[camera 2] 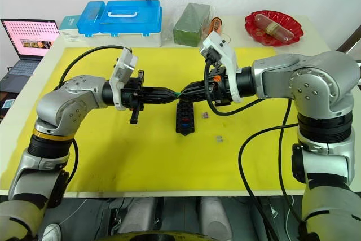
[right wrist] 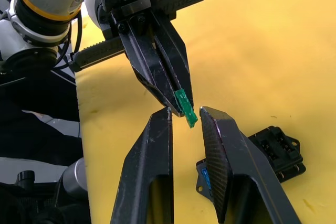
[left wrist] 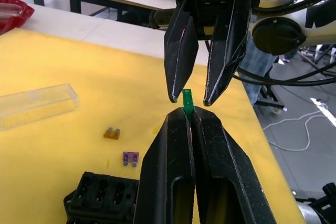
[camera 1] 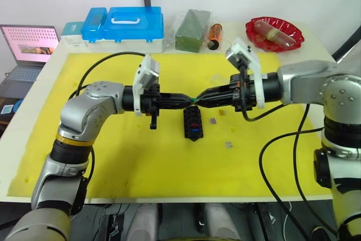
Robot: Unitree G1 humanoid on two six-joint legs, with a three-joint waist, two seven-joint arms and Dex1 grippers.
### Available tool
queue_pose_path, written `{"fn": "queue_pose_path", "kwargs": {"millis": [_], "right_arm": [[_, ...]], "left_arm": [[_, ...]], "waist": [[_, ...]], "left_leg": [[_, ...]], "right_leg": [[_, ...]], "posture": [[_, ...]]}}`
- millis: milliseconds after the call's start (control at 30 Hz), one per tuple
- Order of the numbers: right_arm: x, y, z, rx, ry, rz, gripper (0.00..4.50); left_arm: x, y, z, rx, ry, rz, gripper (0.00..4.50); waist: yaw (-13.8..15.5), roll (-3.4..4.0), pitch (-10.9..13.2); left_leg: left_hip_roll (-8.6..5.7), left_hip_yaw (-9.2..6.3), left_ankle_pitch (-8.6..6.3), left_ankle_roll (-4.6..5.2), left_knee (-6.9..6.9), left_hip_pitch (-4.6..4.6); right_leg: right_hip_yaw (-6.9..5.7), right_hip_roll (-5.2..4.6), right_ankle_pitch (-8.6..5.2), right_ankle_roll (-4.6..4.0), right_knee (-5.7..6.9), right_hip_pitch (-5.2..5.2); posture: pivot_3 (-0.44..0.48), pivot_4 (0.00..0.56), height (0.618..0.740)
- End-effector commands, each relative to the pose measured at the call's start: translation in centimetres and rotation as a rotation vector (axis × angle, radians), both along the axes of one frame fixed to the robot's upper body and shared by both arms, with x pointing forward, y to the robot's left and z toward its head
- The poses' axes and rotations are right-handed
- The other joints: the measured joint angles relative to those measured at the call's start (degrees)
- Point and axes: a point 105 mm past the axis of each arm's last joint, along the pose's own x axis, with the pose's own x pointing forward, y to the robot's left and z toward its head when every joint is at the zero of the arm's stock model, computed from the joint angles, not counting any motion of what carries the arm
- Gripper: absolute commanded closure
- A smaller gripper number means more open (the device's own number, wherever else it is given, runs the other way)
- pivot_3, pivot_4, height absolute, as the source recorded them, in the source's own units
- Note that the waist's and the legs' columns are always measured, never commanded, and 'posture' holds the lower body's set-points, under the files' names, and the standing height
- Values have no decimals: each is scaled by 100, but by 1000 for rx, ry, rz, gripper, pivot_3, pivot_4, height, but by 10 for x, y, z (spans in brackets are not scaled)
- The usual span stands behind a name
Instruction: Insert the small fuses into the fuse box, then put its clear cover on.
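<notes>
green fuse [left wrist: 187,104], black fuse box [camera 1: 193,123], yellow mat [camera 1: 113,150]

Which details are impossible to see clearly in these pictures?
- Fuse box slots: in the eye views too small to count the fuses inside; in the left wrist view the left gripper covers part of it.
- Green fuse: its lower part is hidden between the left gripper's fingers.
- Clear cover: cut off by the left wrist view's edge.

Both arms are stretched toward each other at mid-frame in the left eye view, fingertips nearly meeting. The left gripper [right wrist: 181,103] is closed on a green fuse [left wrist: 187,104], pinched at its tips. The right gripper [left wrist: 189,100] is held parted, its fingertips on either side of the fuse.
</notes>
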Motion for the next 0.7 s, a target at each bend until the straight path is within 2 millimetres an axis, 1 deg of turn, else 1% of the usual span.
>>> {"fn": "queue_pose_path", "kwargs": {"millis": [33,100,167,233,500,600,700], "right_arm": [[-3,0,8,8,-51,16,3632],[-3,0,8,8,-54,18,3632],[-3,0,8,8,-55,20,3999],[-4,0,8,7,-57,21,4477],[-8,3,9,2,-74,42,4477],[-10,5,12,1,-92,52,4477],[-7,5,12,-34,-135,51,4500]], "left_arm": [[-2,0,9,-9,-54,-9,4500],[-1,0,10,-9,-57,-5,4500],[-1,0,10,-10,-59,-4,4500],[-2,0,10,-12,-59,-5,4500],[-4,0,7,-8,-47,1,4500],[-1,2,5,14,-20,33,4500],[1,2,1,64,-22,60,3799]], "waist": [[1,0,0],[1,0,0],[1,0,0],[0,0,0],[1,0,0],[1,0,0],[0,0,0]], "left_leg": [[0,0,0,0,0,0],[0,0,0,0,0,0],[0,0,0,0,0,0],[0,0,0,0,0,0],[0,0,0,0,0,0],[0,0,0,0,0,0],[0,-1,0,0,1,0]], "right_leg": [[0,0,0,0,0,0],[0,0,0,0,0,0],[0,0,0,0,0,0],[0,0,0,0,0,0],[0,0,0,0,0,0],[0,0,0,0,0,0],[0,0,0,0,1,0]], "posture": [[0,150,740],[0,150,740],[0,150,740],[0,150,740],[0,150,740],[0,150,740],[0,150,740]]}}
